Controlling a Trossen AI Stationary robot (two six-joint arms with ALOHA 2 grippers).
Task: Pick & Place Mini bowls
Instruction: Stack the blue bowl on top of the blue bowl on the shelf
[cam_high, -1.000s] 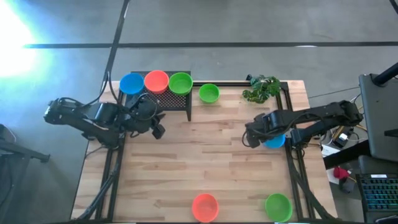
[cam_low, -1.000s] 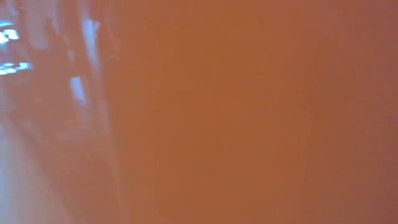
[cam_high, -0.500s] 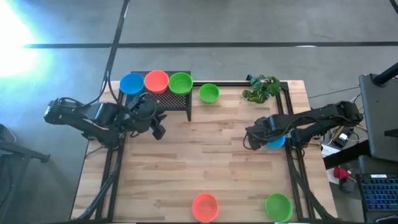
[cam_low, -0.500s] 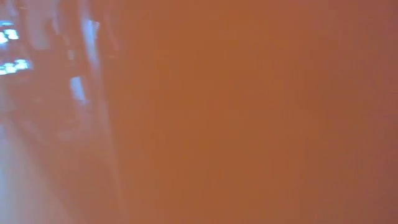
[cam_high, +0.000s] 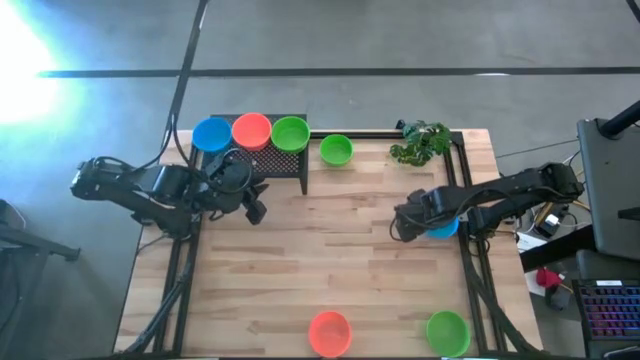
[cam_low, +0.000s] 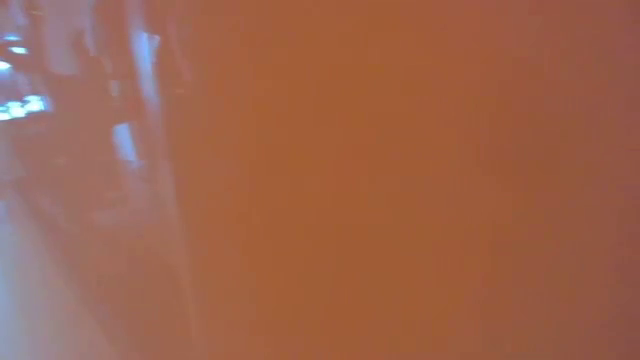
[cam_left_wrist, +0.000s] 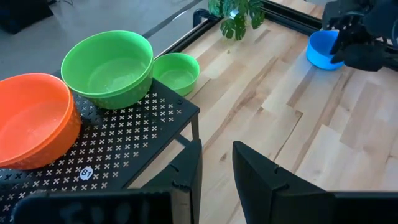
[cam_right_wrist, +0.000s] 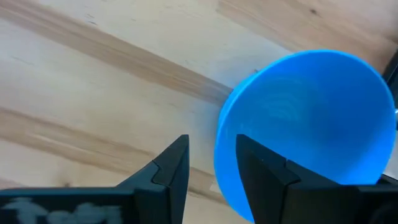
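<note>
A blue mini bowl (cam_high: 442, 227) sits at the table's right edge, and my right gripper (cam_high: 403, 225) is at it, part open astride its rim. On the black mesh stand (cam_high: 280, 165) at the far left rest a blue (cam_high: 212, 135), an orange (cam_high: 251, 130) and a green bowl (cam_high: 289, 133). A smaller-looking green bowl (cam_high: 336, 150) stands on the table beside the stand. An orange bowl (cam_high: 329, 332) and a green bowl (cam_high: 447, 330) sit at the near edge. My left gripper (cam_high: 256, 210) waits by the stand's near side, slightly open. My right gripper (cam_right_wrist: 211, 146) straddles the blue bowl's rim (cam_right_wrist: 222, 149) on the side toward the table's middle. One finger (cam_right_wrist: 261, 168) is inside the bowl and the other (cam_right_wrist: 174, 168) is outside its wall. The fingers point almost straight down. I cannot tell whether the bowl's base is on the table.
A leafy plant sprig (cam_high: 420, 142) lies at the far right corner. The black frame rail (cam_high: 465, 190) runs along the right edge beside the blue bowl. The low view is filled by an orange blur (cam_low: 400, 180). Bare wood (cam_high: 330, 240) lies between the arms.
</note>
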